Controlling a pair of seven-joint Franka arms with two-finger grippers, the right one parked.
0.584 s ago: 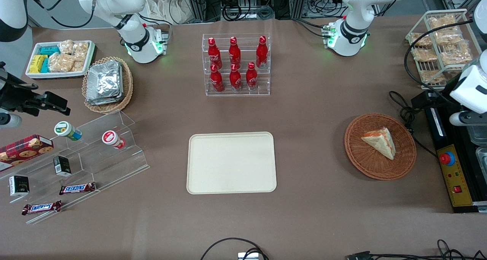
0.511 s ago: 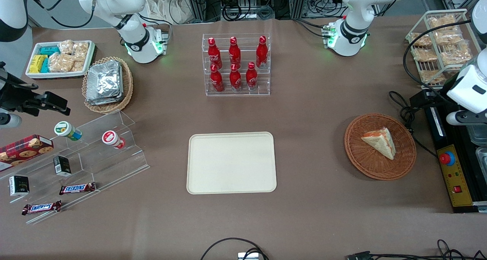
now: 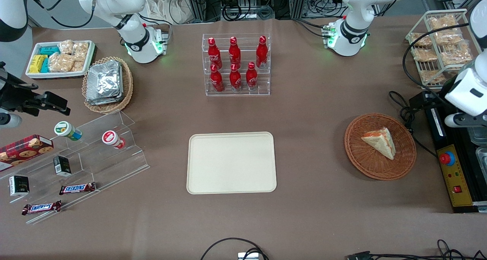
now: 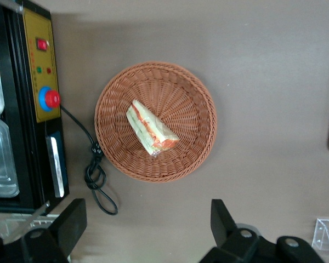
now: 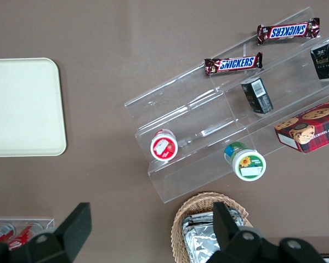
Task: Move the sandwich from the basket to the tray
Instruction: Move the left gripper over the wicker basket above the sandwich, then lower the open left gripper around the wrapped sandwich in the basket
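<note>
**A:** How do the jaws stand, and why that way?

**B:** The gripper (image 4: 145, 233) has its fingers (image 4: 223, 220) spread wide with nothing between them. It hangs high above the table toward the working arm's end, looking straight down. I take it the wide gap is kept ready to straddle the wedge once the arm descends.

**A:** And the sandwich?

**B:** The sandwich (image 3: 379, 141) lies flat in the basket (image 3: 361, 161), roughly at its middle, its red-orange filling edge showing along one side. The gripper is well apart from it, not yet above it, so the reach is only starting, in my judgement.

**A:** Why would the basket matter for the grasp?

**B:** Its low woven rim leaves the wedge open from above, so a top-down pinch across the narrow bread faces looks the sensible line. The bread will likely squash if clamped hard.

**A:** Where does it go?

**B:** The tray (image 3: 231, 162) sits bare at the table's middle, well apart from the basket toward the parked arm's end. A control box (image 3: 454, 175) with a red button and a coiled cable (image 4: 96, 174) lie just beside the basket, things to steer clear of.
</note>
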